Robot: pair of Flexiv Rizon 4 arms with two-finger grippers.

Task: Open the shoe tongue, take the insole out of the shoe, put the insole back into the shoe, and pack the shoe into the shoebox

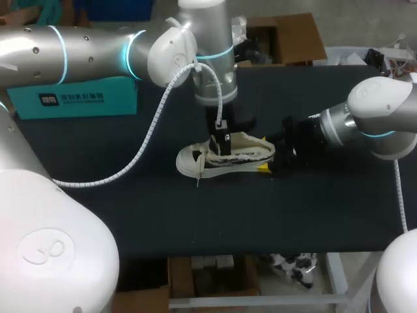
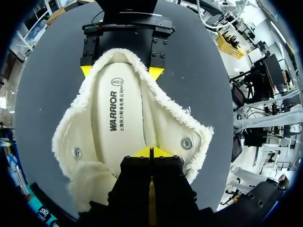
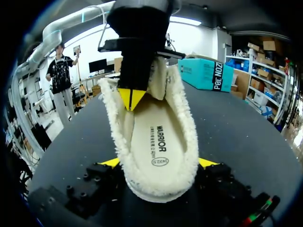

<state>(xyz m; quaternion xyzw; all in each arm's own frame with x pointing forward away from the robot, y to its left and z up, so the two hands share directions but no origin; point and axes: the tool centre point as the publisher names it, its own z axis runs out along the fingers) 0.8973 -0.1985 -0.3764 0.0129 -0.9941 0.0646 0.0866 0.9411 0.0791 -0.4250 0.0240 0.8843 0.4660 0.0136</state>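
A white low shoe (image 1: 225, 160) with a fleece lining lies on the black table, toe to the left. Its cream insole (image 2: 118, 118) lies flat inside the shoe (image 2: 156, 123). My left gripper (image 1: 220, 145) comes down from above into the shoe's opening. Its yellow tips (image 2: 151, 152) are shut together over the front of the insole, and I see nothing between them. My right gripper (image 3: 160, 163) straddles the heel, one yellow fingertip (image 3: 111, 162) pressed against each side of the shoe (image 3: 156, 142). The fleece tongue (image 3: 160, 78) stands up behind the left gripper (image 3: 131, 97).
A teal shoebox (image 1: 71, 98) sits at the table's back left, also seen past the shoe in the right wrist view (image 3: 208, 73). A brown cardboard box (image 1: 287, 39) stands beyond the back edge. Bare black tabletop (image 1: 195, 215) stretches in front of the shoe.
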